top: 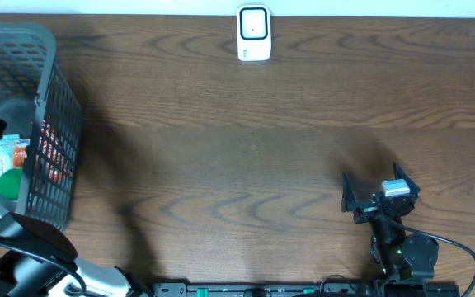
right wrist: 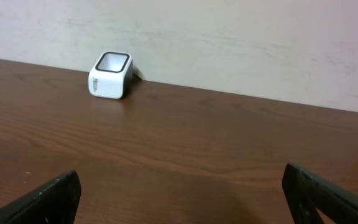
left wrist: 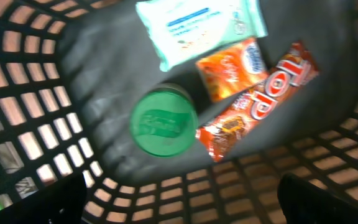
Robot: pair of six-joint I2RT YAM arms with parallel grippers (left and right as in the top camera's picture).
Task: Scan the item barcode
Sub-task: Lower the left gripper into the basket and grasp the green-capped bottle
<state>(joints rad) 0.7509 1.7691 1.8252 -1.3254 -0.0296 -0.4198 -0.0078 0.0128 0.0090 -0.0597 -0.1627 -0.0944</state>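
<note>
Step, judged: picking from basket [left wrist: 17, 93] | left gripper [left wrist: 179, 196] released, empty, green lid [left wrist: 163, 121] ahead | right gripper [right wrist: 180, 180] released, idle | next likely: descend, grasp, carry to scanner [right wrist: 110, 74].

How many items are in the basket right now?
4, in the left wrist view: wipes pack at top, small orange packet under it, long orange wrapper to its right, green-lidded jar at left. More may be hidden beyond the frame.
</note>
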